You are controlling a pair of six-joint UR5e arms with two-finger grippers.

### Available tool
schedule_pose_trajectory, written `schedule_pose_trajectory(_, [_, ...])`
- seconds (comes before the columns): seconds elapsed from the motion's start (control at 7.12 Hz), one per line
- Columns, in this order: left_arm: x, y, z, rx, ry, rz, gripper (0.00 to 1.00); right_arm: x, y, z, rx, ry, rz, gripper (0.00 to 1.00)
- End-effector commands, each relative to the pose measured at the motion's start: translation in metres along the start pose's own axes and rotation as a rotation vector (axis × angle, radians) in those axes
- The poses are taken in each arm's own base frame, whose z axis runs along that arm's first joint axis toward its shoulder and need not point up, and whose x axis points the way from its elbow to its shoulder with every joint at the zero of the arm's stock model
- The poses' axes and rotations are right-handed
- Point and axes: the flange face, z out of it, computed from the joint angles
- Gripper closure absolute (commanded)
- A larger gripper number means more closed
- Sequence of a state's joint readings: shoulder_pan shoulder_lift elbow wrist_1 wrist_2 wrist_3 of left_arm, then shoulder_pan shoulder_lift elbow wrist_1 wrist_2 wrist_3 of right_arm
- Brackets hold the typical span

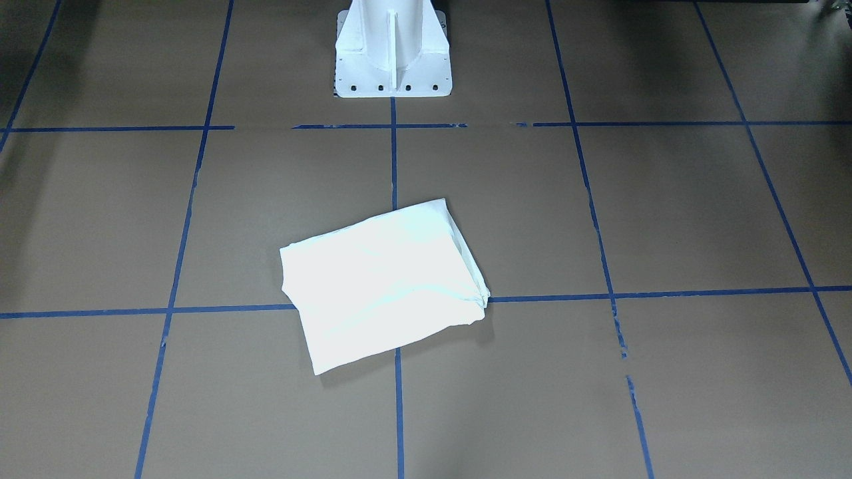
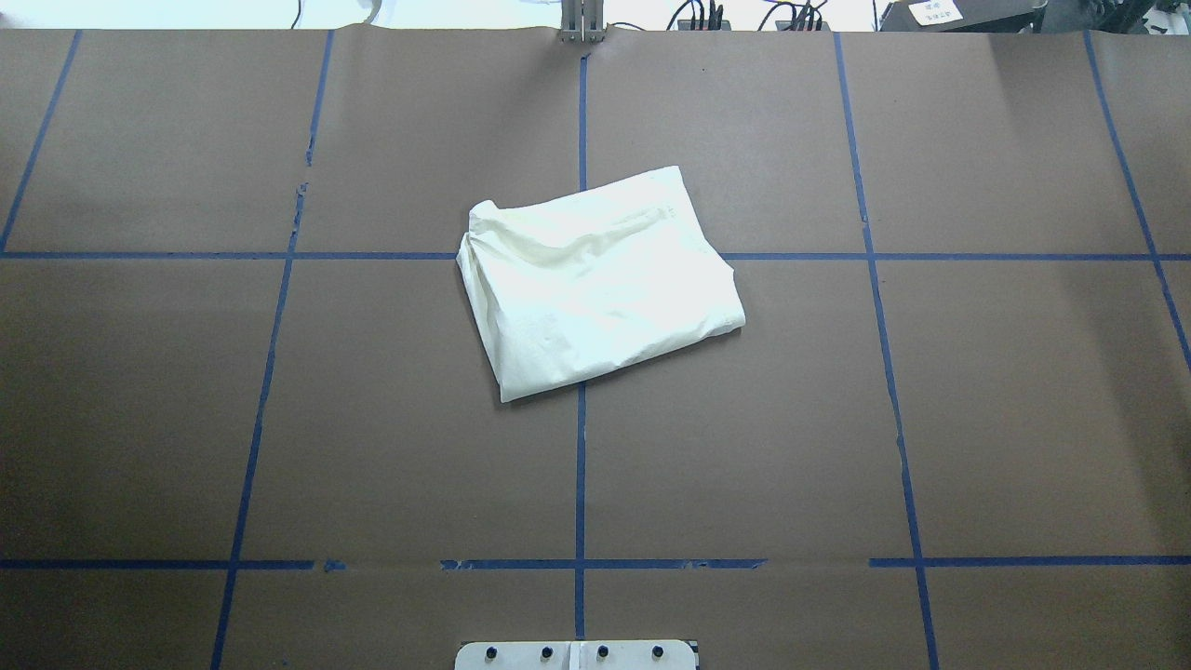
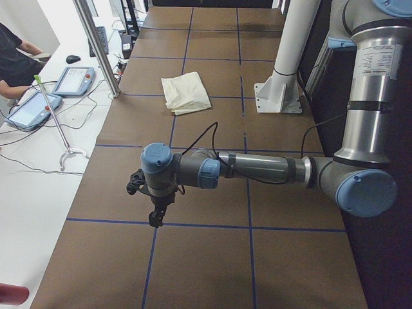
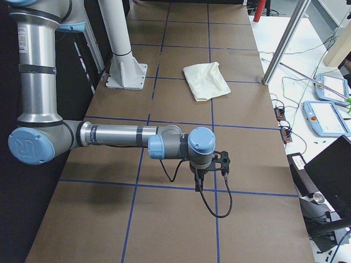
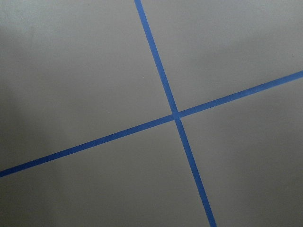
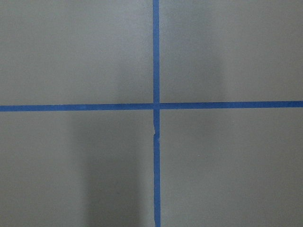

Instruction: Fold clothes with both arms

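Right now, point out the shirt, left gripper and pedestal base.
shirt (image 2: 600, 284), overhead exterior, middle of folded top layer.
left gripper (image 3: 156, 219), exterior left, between its fingertips.
pedestal base (image 1: 413, 78), exterior front-facing, bolted front flange.

Overhead light blows the shirt (image 1: 383, 283) out to glaring white; soft shadows dim the table's (image 1: 665, 213) corners.
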State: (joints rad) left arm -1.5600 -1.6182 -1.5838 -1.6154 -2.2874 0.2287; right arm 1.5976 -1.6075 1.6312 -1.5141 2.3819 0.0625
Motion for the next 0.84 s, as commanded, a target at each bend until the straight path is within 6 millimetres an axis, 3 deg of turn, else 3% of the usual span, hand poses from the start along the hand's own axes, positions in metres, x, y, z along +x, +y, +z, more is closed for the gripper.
schedule_pose_trajectory(0.0, [0.0004, 0.0004, -0.0014, 0.003, 0.001, -0.140, 0.00, 0.0000, 0.0000, 0.0005, -0.001, 0.000, 0.008, 0.00])
schedule_pose_trajectory(0.14, [0.0014, 0.0000, -0.0010, 0.002, 0.006, -0.219, 0.00, -0.0006, -0.0001, -0.0001, 0.000, 0.000, 0.007, 0.00])
schedule_pose_trajectory(0.7, [0.0005, 0.0003, 0.0000, 0.002, 0.004, -0.226, 0.00, -0.0002, 0.0001, 0.0005, -0.001, -0.002, 0.007, 0.00])
